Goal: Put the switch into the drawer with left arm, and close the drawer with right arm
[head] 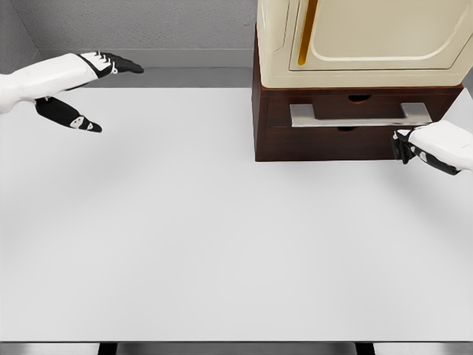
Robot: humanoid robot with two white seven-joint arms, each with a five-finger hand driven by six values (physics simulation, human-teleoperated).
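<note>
Drawers sat in a dark wooden cabinet (325, 126) at the far right of the white counter (185, 237), a cream appliance (362, 37) on top. The drawers (360, 115) seemed shut, a silver bar handle showing. No switch was visible, so its weight and best hold could not be judged. The left hand (89, 89) hovered at the far left, fingers spread, holding nothing. The right hand (414, 146) was just beside the cabinet front; its fingers could not be read.
</note>
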